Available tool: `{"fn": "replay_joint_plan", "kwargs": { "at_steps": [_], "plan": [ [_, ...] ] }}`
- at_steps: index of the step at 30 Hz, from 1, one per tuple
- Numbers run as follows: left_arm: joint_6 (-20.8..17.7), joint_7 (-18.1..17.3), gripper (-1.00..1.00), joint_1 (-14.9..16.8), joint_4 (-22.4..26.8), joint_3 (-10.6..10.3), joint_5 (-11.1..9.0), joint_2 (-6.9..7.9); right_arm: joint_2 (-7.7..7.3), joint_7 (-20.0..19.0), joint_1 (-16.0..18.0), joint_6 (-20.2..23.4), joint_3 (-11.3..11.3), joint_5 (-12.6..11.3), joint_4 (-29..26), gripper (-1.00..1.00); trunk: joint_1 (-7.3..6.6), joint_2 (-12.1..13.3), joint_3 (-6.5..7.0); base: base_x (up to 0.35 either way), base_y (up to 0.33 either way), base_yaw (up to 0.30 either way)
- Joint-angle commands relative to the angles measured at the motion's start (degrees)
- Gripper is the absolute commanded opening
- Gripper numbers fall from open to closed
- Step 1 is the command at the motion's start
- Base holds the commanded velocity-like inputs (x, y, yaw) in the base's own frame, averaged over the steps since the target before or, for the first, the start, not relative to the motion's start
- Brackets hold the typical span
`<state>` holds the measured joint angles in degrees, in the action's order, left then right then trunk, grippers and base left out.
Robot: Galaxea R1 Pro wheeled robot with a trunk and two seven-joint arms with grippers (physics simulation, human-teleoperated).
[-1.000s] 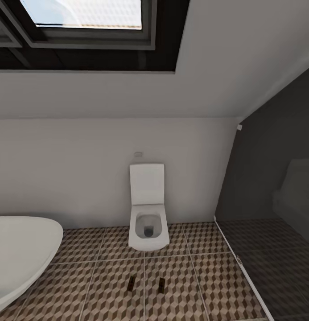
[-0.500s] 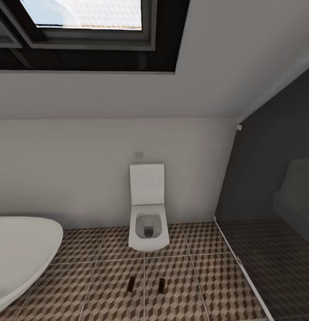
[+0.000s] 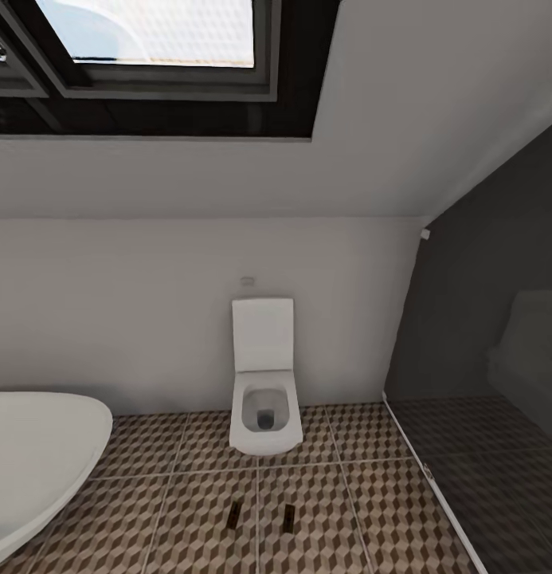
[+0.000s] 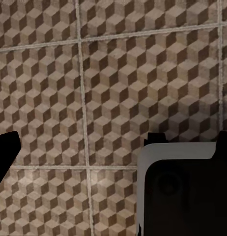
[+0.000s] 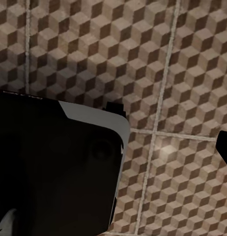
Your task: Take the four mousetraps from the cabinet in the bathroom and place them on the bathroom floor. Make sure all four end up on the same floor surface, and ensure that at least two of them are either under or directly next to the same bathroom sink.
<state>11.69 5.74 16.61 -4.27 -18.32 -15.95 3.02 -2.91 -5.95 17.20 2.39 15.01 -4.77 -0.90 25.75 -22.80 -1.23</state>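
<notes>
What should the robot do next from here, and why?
Probably turn away to search: the head view faces a toilet and bathtub, with two small dark objects, perhaps mousetraps, on the bathroom floor. The cabinet and sink must lie elsewhere.

The left wrist camera looks straight down on the bathroom floor [image 4: 118, 73], its large square tiles printed with a brown, beige and white cube pattern and parted by pale grout lines that cross near one side. A dark, boxy body with a pale rounded edge [image 4: 184, 191], part of the robot, covers one corner of the floor. A black tip [image 4: 4, 152] juts in from the opposite edge, well apart from the body.
</notes>
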Motion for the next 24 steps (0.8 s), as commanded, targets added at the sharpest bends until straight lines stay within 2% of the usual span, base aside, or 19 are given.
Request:
{"fn": "replay_joint_plan", "kwargs": {
  "at_steps": [1,6,14,24],
  "plan": [
    [0.35,0.01,1.0,0.09,-0.21,-0.48,-0.41,-0.04,0.06,-0.13,0.03,0.23,0.45,-0.5,-0.11,1.0,0.04,-0.12,-0.03,0.0,0.0,0.0],
    [0.4,-0.14,1.0,0.09,-0.21,-0.48,-0.4,0.05,0.75,0.09,0.03,0.0,0.46,-0.39,-0.14,1.0,0.04,-0.12,0.26,0.0,0.0,0.0],
    [0.5,-0.46,1.0,0.04,-0.14,-0.5,-0.35,0.23,0.88,0.15,0.03,-1.44,0.46,-0.21,-0.23,1.0,0.04,-0.12,0.34,0.0,0.0,0.0],
    [0.59,-0.55,1.0,0.01,-0.07,-0.57,-0.32,0.23,0.99,0.13,0.03,-7.53,0.46,-0.35,-0.24,1.0,0.04,-0.12,0.34,0.0,0.0,0.0]
  ]
}}
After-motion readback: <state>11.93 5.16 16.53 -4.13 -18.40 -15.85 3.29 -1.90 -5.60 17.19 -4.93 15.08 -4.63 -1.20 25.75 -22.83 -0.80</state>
